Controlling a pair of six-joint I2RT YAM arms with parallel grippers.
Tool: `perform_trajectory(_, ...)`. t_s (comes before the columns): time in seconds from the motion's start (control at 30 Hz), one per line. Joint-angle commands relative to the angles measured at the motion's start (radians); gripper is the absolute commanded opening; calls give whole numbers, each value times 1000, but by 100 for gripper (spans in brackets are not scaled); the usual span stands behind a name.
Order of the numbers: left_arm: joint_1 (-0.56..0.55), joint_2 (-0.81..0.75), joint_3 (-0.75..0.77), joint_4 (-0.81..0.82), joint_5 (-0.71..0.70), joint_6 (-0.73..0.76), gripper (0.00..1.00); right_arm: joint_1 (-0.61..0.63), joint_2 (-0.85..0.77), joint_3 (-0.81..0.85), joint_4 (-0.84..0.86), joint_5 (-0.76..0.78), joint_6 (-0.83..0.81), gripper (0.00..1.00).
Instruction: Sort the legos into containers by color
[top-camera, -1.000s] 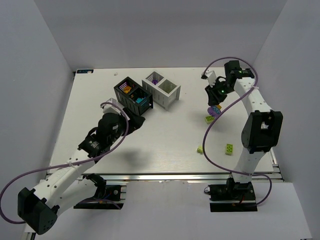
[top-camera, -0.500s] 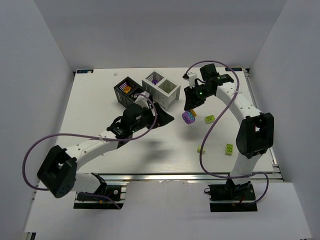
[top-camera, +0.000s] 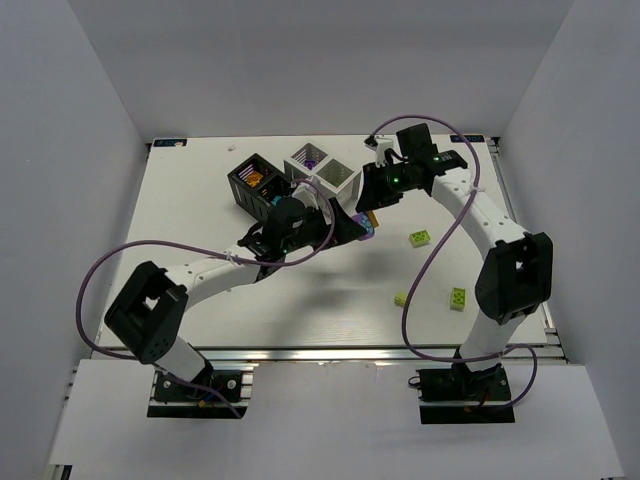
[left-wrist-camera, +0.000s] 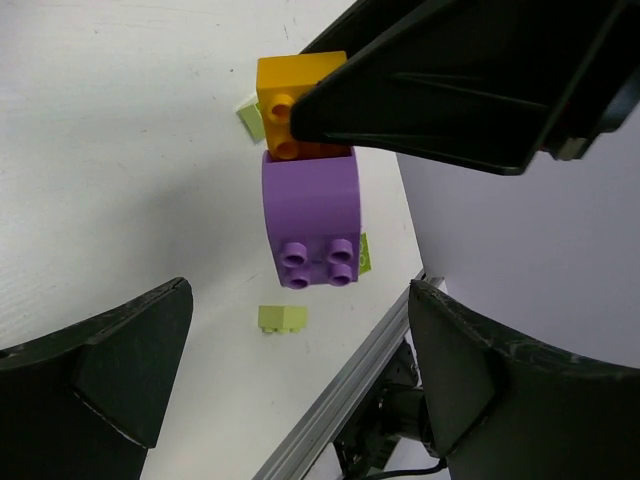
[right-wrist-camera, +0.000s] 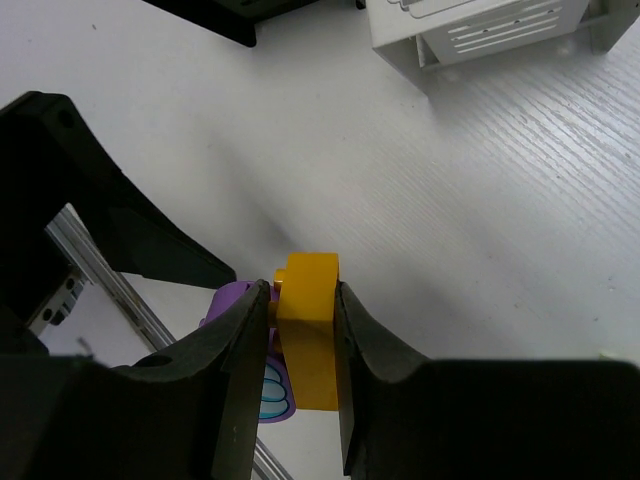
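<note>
Beside the white container (top-camera: 322, 168), right gripper (right-wrist-camera: 298, 298) pinches orange brick (left-wrist-camera: 288, 88), purple brick (left-wrist-camera: 310, 205) attached; left gripper (left-wrist-camera: 298, 305), now spread wider, has arrived alongside.

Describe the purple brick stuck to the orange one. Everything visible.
The purple brick is glossy plastic with rounded sides and four studs facing the left wrist camera. It is joined to an orange brick, the only thing touching it. The right gripper clamps the orange one, so the purple hangs off the table. The left gripper stands open on either side, not touching.
</note>
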Motion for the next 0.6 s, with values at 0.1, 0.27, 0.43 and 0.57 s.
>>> perform_trajectory(0.1,-7,30,67,20,19,-7,97,20,-74,-31,47,-42,48,0)
perform_trajectory(0.27,-7,68,93,20,17,-14,87,39,-96,-66,58,-13,46,0)
perform_trajectory(0.43,-7,88,107,9,28,-18,48,42,-108,-82,69,28,46,0)
perform_trajectory(0.57,-6,81,113,-8,26,-15,2,42,-114,-85,95,103,45,0)
